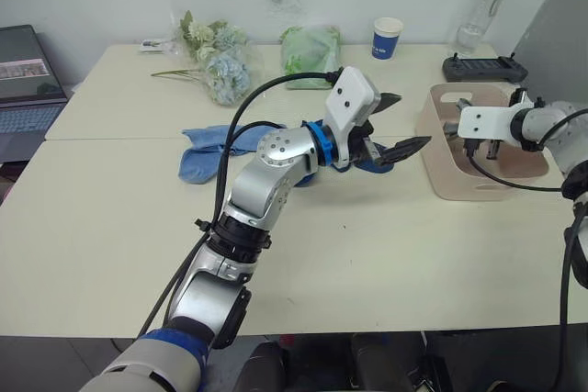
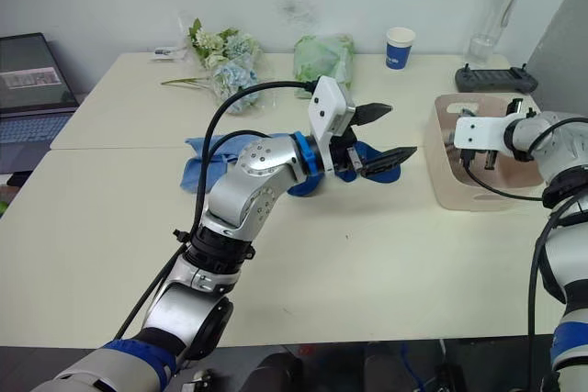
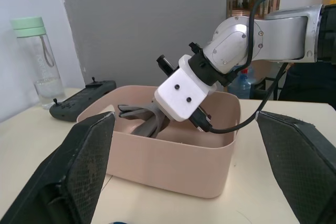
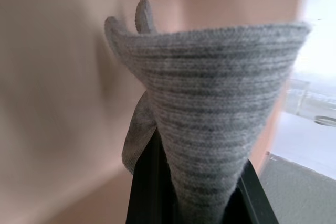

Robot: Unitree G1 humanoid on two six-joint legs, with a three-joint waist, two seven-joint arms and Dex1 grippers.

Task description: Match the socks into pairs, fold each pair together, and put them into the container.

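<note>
Grey socks [image 4: 210, 129] pinched in right claw [image 3: 157, 121] inside pink container [image 3: 173, 166]. Left claw [image 1: 393, 128] spread wide, empty, above desk [image 1: 386, 254]; blue socks [image 1: 207, 149] behind it. No legible writing.

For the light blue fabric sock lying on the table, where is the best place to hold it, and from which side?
Probably the bare end of the light blue fabric sock, toward the robot's left, approached from above: it lies flat and limp, while the left arm covers its other end.
</note>
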